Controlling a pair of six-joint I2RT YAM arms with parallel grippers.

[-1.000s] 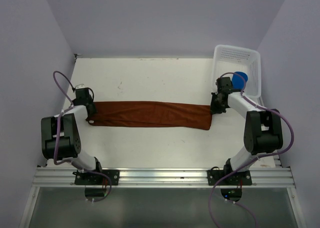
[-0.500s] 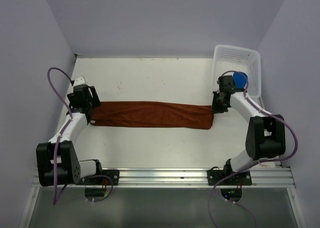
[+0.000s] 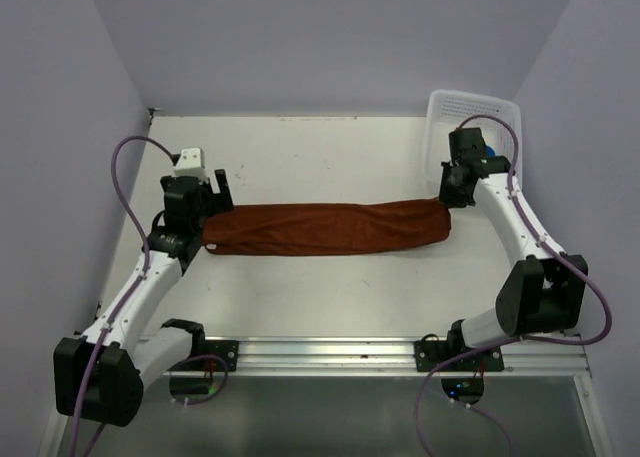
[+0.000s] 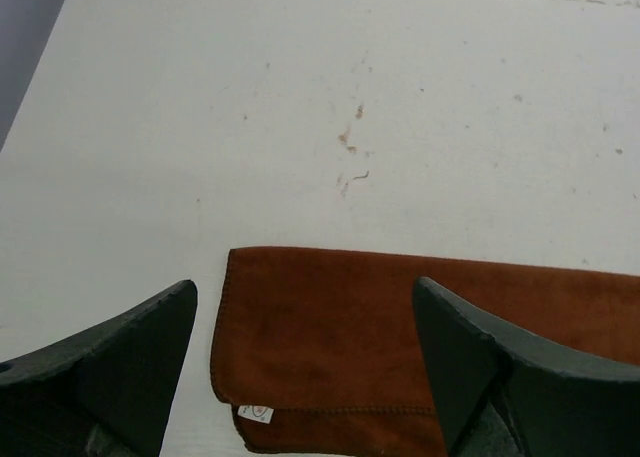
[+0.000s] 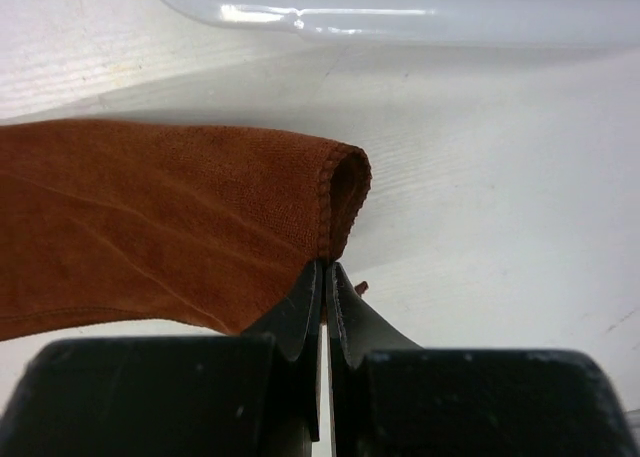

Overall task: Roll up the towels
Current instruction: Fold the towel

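Both arms have swung since a second ago: right gripper (image 5: 322,269) went a little further right and toward the white basket (image 3: 470,107), dragging the rust-brown towel (image 3: 320,227) with it, so the whole strip now sits a bit more to the right. Left gripper (image 4: 305,292) let go over that second and stretched out toward the middle.

Left jaws are spread wide and hold nothing. They hang over the towel's left end, one finger off the cloth on bare table (image 3: 330,157), the other above it. Right jaws are pressed together, pinching the edge of the towel's right end, where the cloth curls over into a soft loop.

Towel lies mostly flat as a long folded strip running left to right across the middle of the table, with its right end lifted just beside the basket. Blue towel (image 3: 489,155) sits in the basket, mostly hidden behind the right arm.

Handling, my read: light, limp cloth with no stiffness, slightly grippy nap, so it drags rather than slides and bunches if pushed. Layers can slip apart, and a small tag shows at the left near corner where they meet. Best hold is probably a short end, pinching all layers at the hemmed edge near a corner, then rolling along the length. Not fragile; main risk is a loose, skewed roll
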